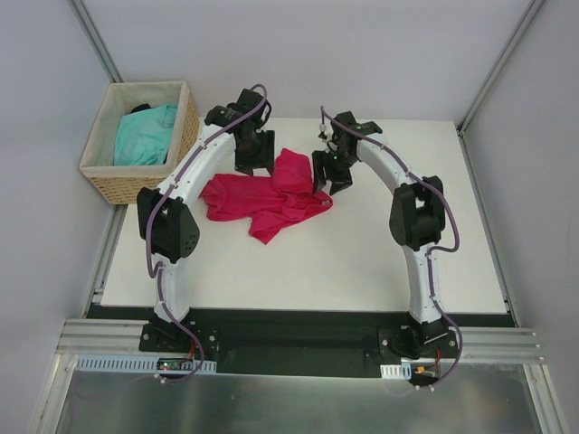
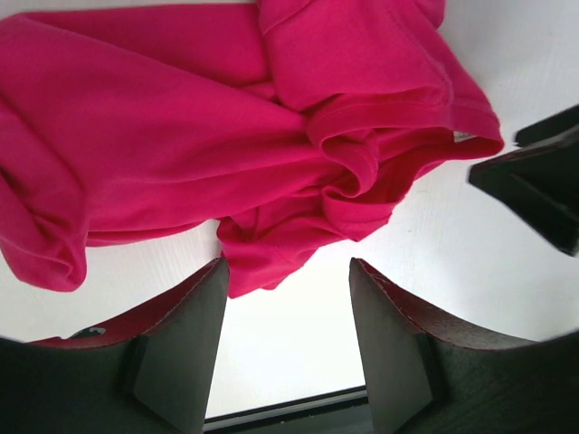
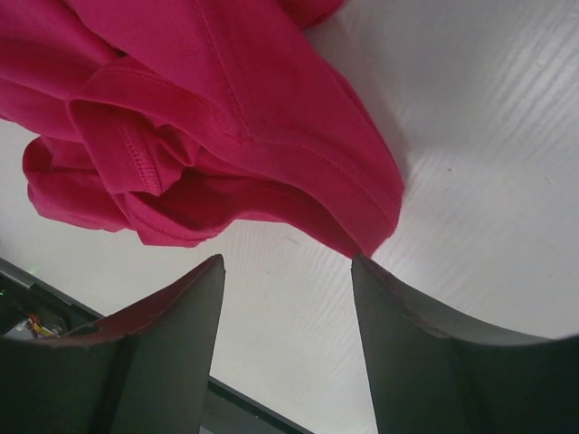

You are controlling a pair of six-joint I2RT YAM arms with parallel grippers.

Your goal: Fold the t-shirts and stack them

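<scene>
Left arm and right arm are arching inward | left gripper and right gripper are hanging wide, empty, by a crumpled crimson-pink t-shirt on the table | soft turquoise t-shirt is lying bunched in a woven wicker basket

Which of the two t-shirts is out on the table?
The crimson-pink t-shirt, crumpled on the table; the turquoise t-shirt sits in the wicker basket.

Wicker basket (far left), white table
</scene>
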